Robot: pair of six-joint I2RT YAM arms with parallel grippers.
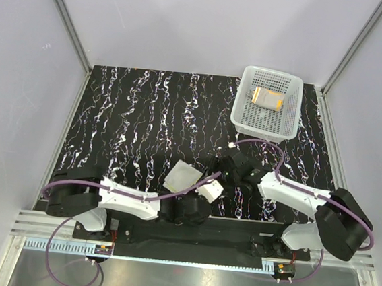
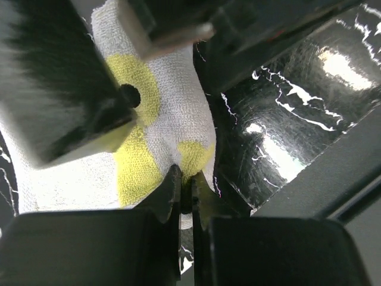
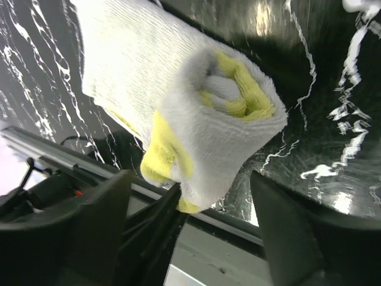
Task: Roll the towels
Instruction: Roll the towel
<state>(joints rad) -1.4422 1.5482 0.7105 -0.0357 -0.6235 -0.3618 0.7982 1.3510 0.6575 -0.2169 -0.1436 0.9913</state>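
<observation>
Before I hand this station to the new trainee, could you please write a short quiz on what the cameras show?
1. True or false: the left fingers are shut on an edge of the yellow towel.
2. Where does the orange towel lie? A) in the white basket; B) flat on the table; C) between the right arm's jaws.
3. Fill in the gap: the right fingers stand ___, one on each side of the yellow towel's rolled end.
Key: 1 true; 2 A; 3 open.
</observation>
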